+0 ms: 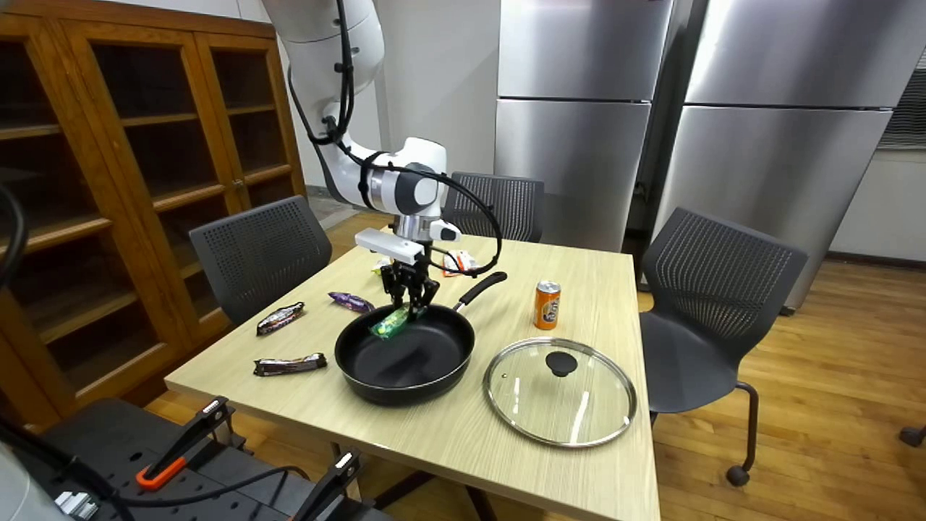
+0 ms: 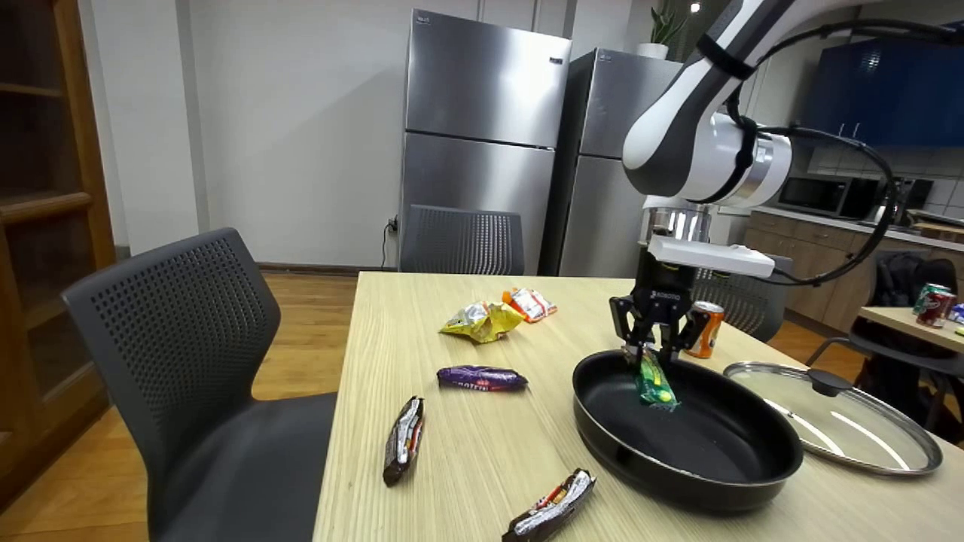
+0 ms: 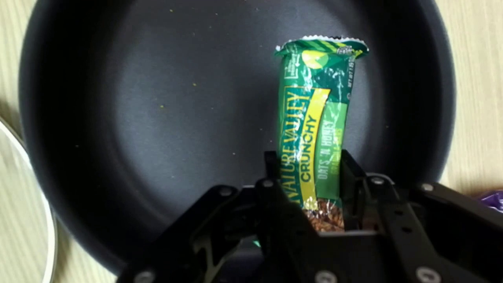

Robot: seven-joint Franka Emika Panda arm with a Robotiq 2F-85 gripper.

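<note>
You had the gripper (image 3: 310, 167) pointing down into the black pan (image 3: 188, 137), its fingers (image 3: 354, 173) set narrow and holding a green granola bar (image 3: 310, 114) by its two long edges. That seemed the sensible hold: the bar was slim enough across for the grip, while its length would likely have been too much to span. The fingers sat well away from the crimped end in view, on the bar's body, presumably because that part was firmer than the loose wrapper. The bar was inside the pan's rim, with that end over the pan's bare floor; you could not tell whether it touched the bottom.

The glass lid (image 1: 564, 405) lay on the table (image 1: 593, 289) beside the pan, knob (image 1: 561, 364) up, which left the pan's mouth open to you. An orange soda can (image 1: 548, 305) stood upright near the lid. Across the pan from the lid, a purple bar (image 2: 482, 378), a dark bar (image 2: 404, 440) and a second dark bar (image 2: 548, 510) lay apart, none leaning on another.
</note>
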